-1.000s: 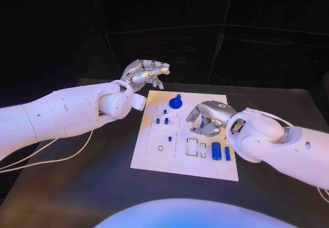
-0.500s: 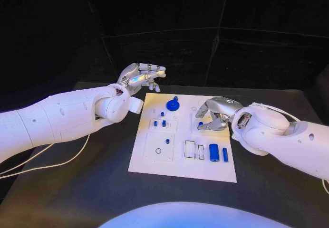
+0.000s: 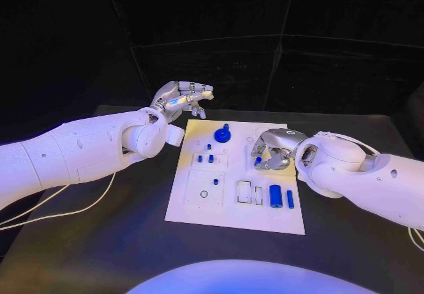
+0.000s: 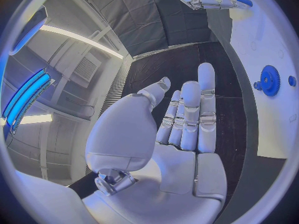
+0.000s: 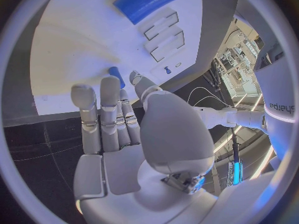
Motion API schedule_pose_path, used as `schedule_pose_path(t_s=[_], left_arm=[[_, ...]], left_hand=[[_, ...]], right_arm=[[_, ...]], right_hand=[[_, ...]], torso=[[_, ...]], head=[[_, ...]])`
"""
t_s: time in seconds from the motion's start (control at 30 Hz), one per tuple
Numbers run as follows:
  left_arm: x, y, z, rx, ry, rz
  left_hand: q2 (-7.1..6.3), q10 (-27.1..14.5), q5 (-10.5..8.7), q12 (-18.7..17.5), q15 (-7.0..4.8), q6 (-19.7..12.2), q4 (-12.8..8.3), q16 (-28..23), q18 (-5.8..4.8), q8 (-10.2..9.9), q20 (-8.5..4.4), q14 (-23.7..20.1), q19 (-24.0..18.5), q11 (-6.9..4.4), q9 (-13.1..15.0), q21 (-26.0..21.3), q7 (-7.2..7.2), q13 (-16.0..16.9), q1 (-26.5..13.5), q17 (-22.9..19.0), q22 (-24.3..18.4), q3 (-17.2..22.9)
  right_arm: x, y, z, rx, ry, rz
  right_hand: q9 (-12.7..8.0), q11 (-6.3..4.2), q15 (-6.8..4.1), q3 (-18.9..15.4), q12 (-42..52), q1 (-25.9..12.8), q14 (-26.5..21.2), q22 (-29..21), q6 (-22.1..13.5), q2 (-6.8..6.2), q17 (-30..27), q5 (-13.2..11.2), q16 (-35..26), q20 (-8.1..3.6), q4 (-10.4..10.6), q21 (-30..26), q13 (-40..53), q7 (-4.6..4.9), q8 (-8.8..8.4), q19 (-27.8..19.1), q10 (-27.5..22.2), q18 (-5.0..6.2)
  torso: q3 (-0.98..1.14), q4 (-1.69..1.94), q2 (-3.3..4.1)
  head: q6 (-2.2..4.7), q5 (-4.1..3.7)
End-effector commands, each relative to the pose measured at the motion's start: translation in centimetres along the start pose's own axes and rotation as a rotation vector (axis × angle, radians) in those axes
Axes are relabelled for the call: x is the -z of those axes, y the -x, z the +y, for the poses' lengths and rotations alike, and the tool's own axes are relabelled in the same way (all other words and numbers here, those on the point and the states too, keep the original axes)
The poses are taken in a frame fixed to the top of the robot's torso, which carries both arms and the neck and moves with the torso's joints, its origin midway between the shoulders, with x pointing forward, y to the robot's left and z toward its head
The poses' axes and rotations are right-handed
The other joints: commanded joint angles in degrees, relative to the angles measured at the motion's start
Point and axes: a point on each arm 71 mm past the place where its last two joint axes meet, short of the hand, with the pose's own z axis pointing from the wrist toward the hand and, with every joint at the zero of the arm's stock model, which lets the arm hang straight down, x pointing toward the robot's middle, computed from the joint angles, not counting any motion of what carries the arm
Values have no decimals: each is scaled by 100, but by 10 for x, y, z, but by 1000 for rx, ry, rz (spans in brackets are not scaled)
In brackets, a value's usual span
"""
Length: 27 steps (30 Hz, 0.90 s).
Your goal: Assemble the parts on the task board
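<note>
Right robot hand (image 3: pixel 272 151) reaches for a small blue peg (image 3: pixel 258 161) over the flat white task board (image 3: pixel 203 211); left robot hand (image 3: pixel 183 97) spread, empty.

The scene is dimly lit, the background left black. The white task board (image 3: pixel 237 208) is brightly lit. Straight edges are bent in the wrist views.

White task board (image 3: pixel 231 214) lies flat mid-table. On it: blue gear (image 3: pixel 223 134) at far end, small blue pegs (image 3: pixel 205 158) standing, blue cylinder (image 3: pixel 276 196) lying near right edge.
</note>
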Motion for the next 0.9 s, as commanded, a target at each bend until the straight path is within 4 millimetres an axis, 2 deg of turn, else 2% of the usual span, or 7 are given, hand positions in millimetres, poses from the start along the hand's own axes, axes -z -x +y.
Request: schedule_pose_path(t_s=[0.03,0.47,0.77,0.83,0.9], left_arm=[[-1,-1,-1,8,-5,11],[-1,-1,-1,6,-9,9],[0,0,-2,5,-10,6],[0,0,-2,5,-11,6],[0,0,-2,5,-11,6]], left_hand=[[36,-48,24,34,-5,-50,-1,40,72,26,37,-39,-6,-4,10,-26,-6,7,41,-5,-6,-47],[36,-48,24,34,-5,-50,-1,40,72,26,37,-39,-6,-4,10,-26,-6,7,41,-5,-6,-47],[44,-59,24,49,-5,-56,-5,49,72,37,38,-38,-5,-4,12,-27,-8,10,49,3,-7,-50],[44,-59,24,49,-5,-56,-5,49,72,37,38,-38,-5,-4,12,-27,-8,10,49,3,-7,-50],[44,-59,24,49,-5,-56,-5,49,72,37,38,-38,-5,-4,12,-27,-8,10,49,3,-7,-50]], right_arm=[[-1,-2,-1,43,-13,45],[-5,-2,0,65,-14,38],[-7,-1,1,60,-5,16],[-7,0,1,58,-3,8],[-7,0,2,59,-2,-4]], right_hand=[[5,-23,-15,28,44,28,53,70,65,59,77,34,67,3,23,53,-13,7,29,65,125,-25],[19,-16,-14,159,11,43,70,101,254,147,113,-7,120,-5,84,83,-42,12,83,94,216,-35],[30,-67,-55,565,18,206,97,215,557,310,232,-370,248,-30,92,172,-31,-5,156,152,555,-51],[40,-94,-79,700,30,277,102,234,659,356,262,-484,279,-48,62,188,-23,-25,194,160,668,-53],[47,-128,-111,949,40,467,104,262,758,435,291,-629,310,-83,-65,213,-13,-36,232,172,791,-54]], torso=[[4,-2,-2],[1,-2,-3],[0,-1,-4],[1,-1,-2],[1,-1,-2]], head=[[-11,1],[-12,-9],[-28,-16],[-29,-16],[-29,-16]])
